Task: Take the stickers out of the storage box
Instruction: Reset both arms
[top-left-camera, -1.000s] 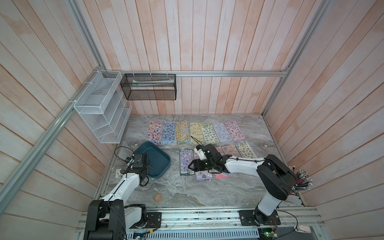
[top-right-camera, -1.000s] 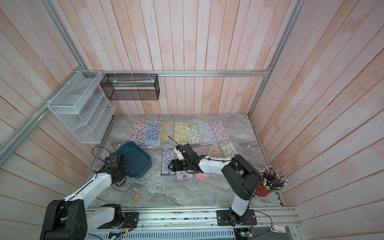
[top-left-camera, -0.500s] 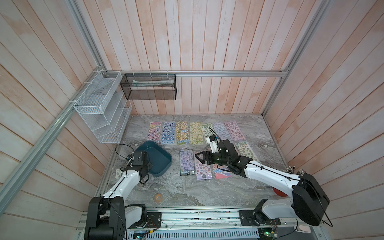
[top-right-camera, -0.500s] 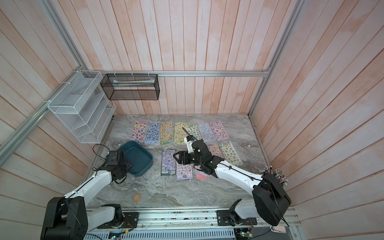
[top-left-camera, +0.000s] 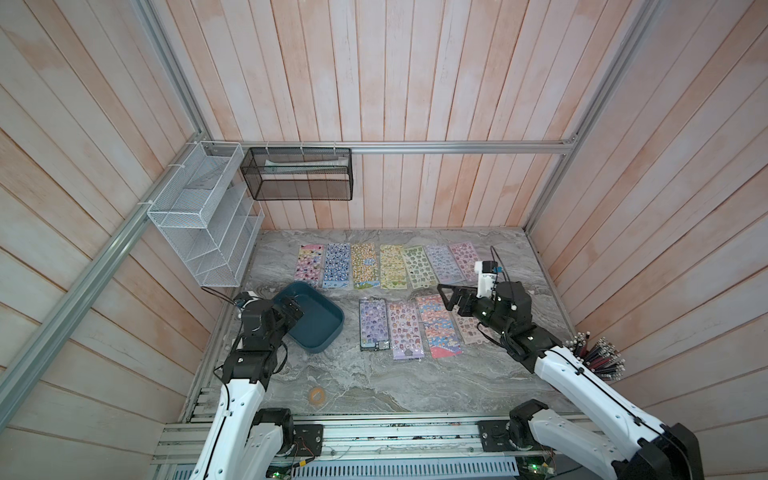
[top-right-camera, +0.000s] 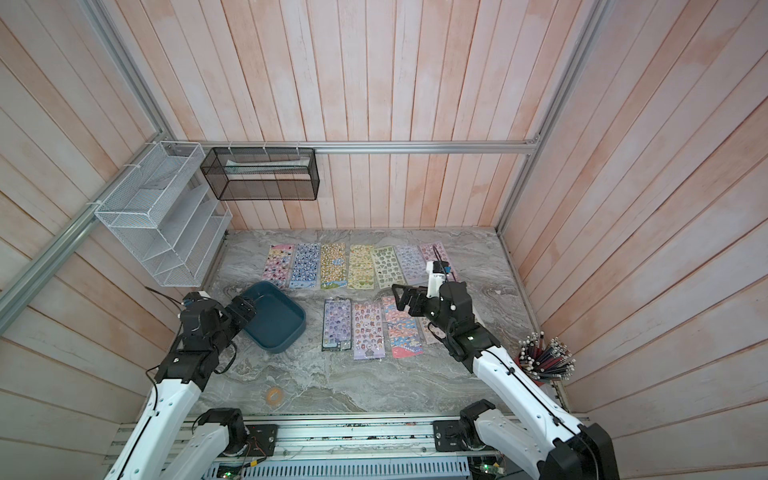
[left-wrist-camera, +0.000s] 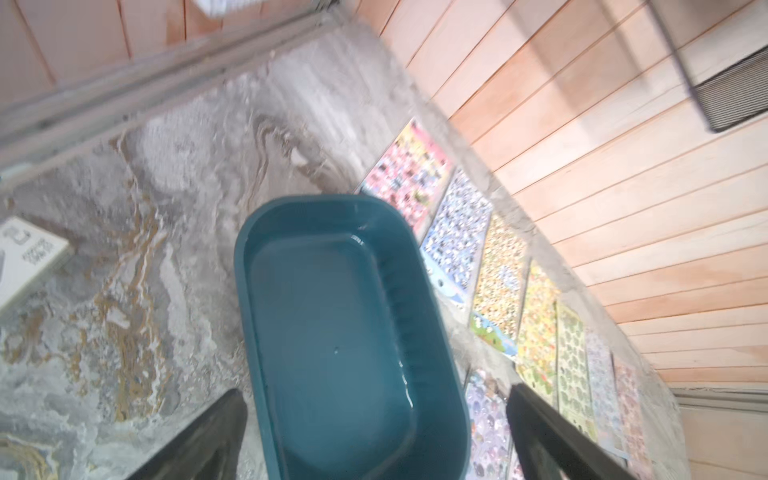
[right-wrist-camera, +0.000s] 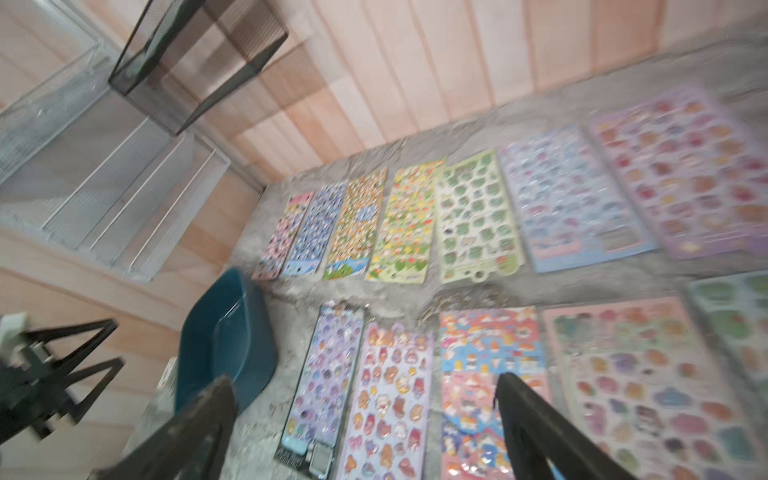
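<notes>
Checker: Moved since the last count?
Clerk: The right gripper (top-left-camera: 451, 298) has swung away from the purple sheet toward the right end of the front row. The left gripper (top-left-camera: 293, 311) has let go and spread.
Checker: Entry one, both top views.
Clerk: Item: stickers (top-left-camera: 390, 266), flat on the marble table (top-left-camera: 374, 382), all outside the storage box (top-left-camera: 326, 338). Seven lie in a back row by the wall, and a second row lies nearer the arms. The box sits just left of that front row, with the left gripper at its left corner. The right gripper is above the front row, jaws apart, nothing between them.
Checker: Entry two, left wrist.
Clerk: The fingers (left-wrist-camera: 216, 432) stand wide apart, one on each side of the box's near end. I cannot tell whether they touch it. The back row lies beside the box.
Checker: Entry three, right wrist.
Clerk: The view is blurred. The fingers (right-wrist-camera: 208, 415) are apart over the front row, gripping nothing. The box lies beside the purple sheet, not touching it.
</notes>
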